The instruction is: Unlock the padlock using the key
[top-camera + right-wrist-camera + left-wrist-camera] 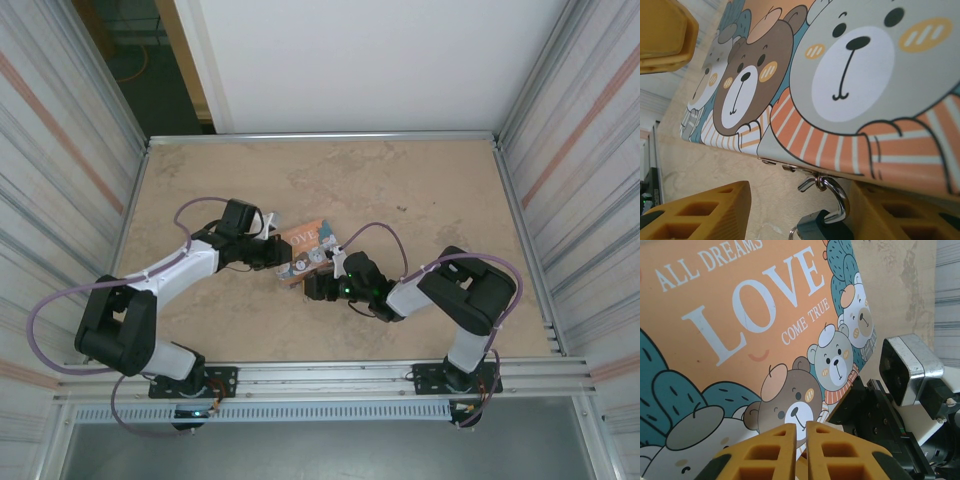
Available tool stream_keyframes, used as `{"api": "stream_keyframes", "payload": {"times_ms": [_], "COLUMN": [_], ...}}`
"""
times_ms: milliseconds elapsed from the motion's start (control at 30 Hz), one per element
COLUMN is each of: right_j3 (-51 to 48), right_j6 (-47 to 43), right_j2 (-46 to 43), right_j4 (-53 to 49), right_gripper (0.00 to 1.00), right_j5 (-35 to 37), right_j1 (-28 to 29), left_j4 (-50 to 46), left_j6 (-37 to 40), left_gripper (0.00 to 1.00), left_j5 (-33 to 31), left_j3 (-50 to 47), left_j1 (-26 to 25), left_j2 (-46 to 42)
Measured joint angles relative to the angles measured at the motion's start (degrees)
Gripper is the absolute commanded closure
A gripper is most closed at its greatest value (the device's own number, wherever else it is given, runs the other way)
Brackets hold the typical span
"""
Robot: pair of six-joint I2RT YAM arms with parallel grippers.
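The small blue padlock point(821, 229) hangs at the front edge of the orange "LOVE" box point(740, 315), its silvery shackle point(840, 197) hooked through the box's latch ring. One end of the shackle stands free of the body. My right gripper point(800, 200) is open around the lock, which lies close to the right finger point(900, 212) and apart from the left one. A thin wire ring shows at the lock's lower edge; the key itself is hidden. My left gripper point(806, 426) is shut over the box lid, with nothing seen between its fingers.
The box point(305, 248) lies mid-table between both grippers, left gripper point(281, 252) at its left side, right gripper point(320, 284) at its near edge. Bare tan tabletop point(400, 180) stretches behind it. Corrugated walls close in both sides.
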Motion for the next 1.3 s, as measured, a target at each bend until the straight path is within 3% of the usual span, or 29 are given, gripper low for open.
{"api": "stream_keyframes", "payload": {"times_ms": [633, 1033, 1300], "right_j3": [-0.61, -0.68, -1.84], "right_j6": [0.07, 0.11, 0.52], "right_j2": [-0.13, -1.22, -2.27], "right_j4": [-0.11, -1.27, -1.38], "right_gripper": [0.68, 0.94, 0.97], "right_j5": [0.02, 0.04, 0.26], "right_j1": [-0.50, -0.50, -0.50], "left_j4": [-0.02, -0.20, -0.20], "left_j6": [0.00, 0.00, 0.00], "left_gripper": [0.87, 0.88, 0.88], "left_j5": [-1.07, -1.14, -1.46], "left_j3": [0.00, -0.02, -0.13], "left_j1": [0.00, 0.00, 0.00], "left_j2": [0.33, 0.33, 0.33]}}
